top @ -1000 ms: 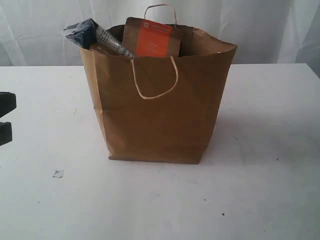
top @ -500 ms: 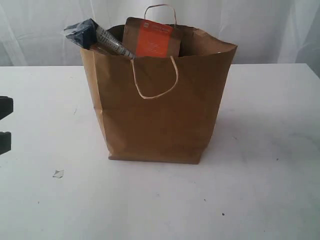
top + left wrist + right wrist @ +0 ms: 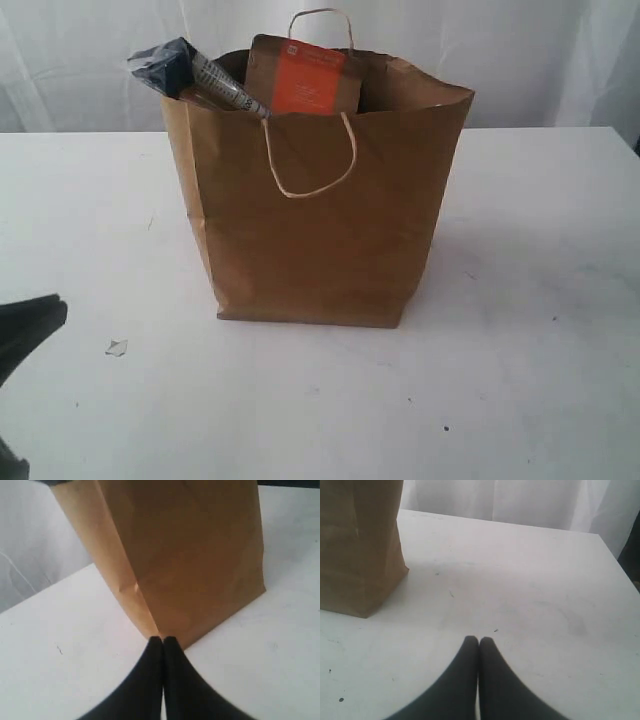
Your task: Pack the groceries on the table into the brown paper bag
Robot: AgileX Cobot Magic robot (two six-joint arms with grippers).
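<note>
Two groceries show above the rim of the brown paper bag (image 3: 320, 230). The blue spaghetti packet (image 3: 190, 72) leans out over its left corner, and the brown pouch with orange label (image 3: 305, 75) stands upright behind the front edge. The bag stands upright in the middle of the white counter (image 3: 530, 380), its front cord handle (image 3: 310, 165) hanging down the near face. Bag, packet and pouch sit exactly as they did a second ago.

What has changed is my left arm. A second ago its dark end sat at the left edge of the exterior view, about level with the bag's middle. Now that dark shape (image 3: 28, 330) lies lower in that view, looks larger, and is well clear of the bag. A small paper scrap (image 3: 117, 347) lies just beside it on the counter.

My left claw (image 3: 162, 640) has its fingers pressed together on nothing and points at the bag's bottom corner. My right claw (image 3: 478, 640) is likewise closed and empty over bare counter, with the bag off to one side.
</note>
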